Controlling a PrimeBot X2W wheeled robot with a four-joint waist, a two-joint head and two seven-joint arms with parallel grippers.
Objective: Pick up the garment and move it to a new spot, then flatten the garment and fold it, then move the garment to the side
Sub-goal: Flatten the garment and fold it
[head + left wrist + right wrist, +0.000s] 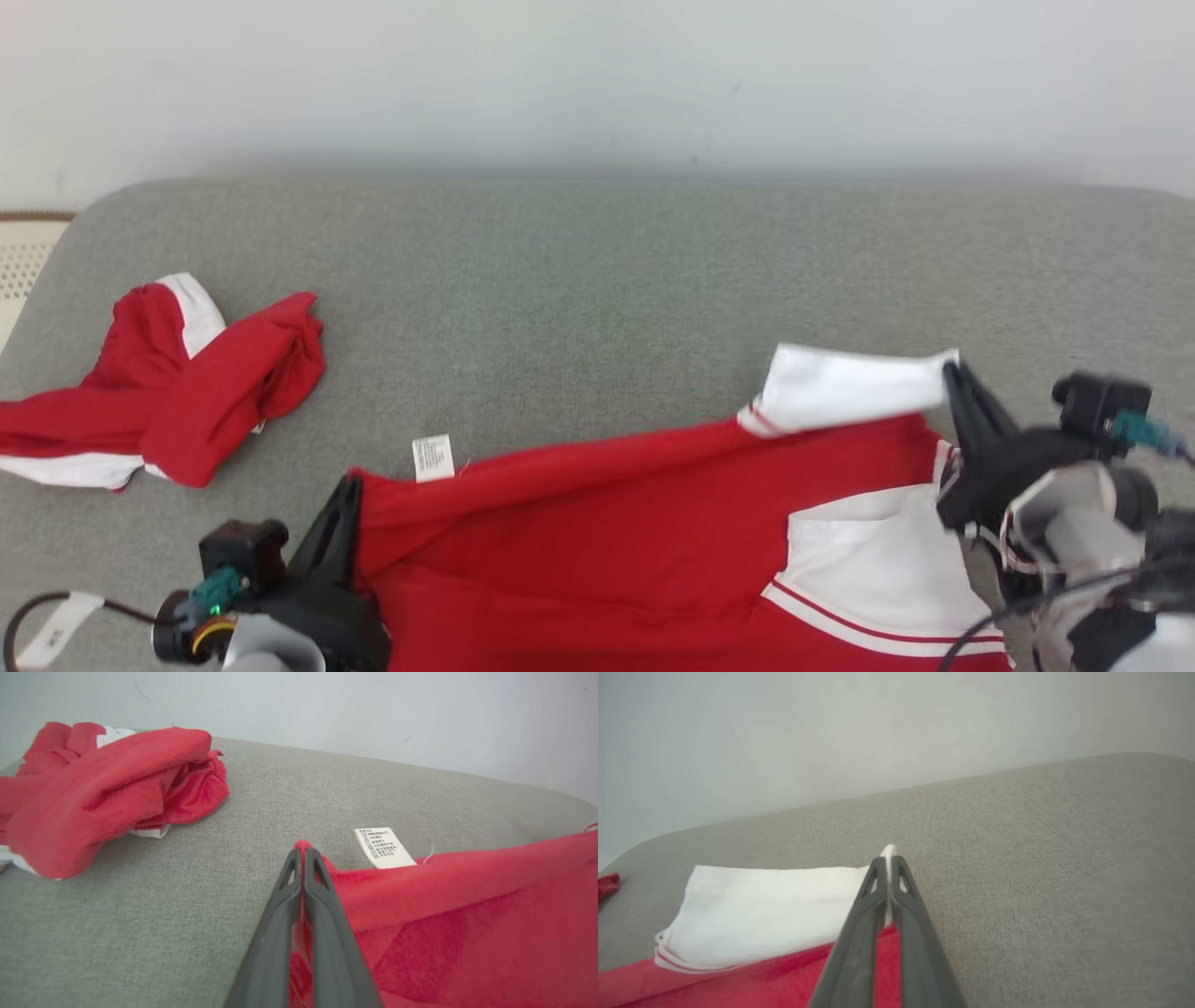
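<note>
Red garment (607, 541) — left pincer (347, 485) and right pincer (950, 369) pinch its corners.

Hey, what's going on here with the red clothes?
The robot holds a red and white garment at two spots: its left gripper is shut on a red edge beside the care label, its right gripper on a white corner. The garment lies stretched between them on the grey cushion, not yet folded. A second red and white garment sits bunched to the left.
</note>
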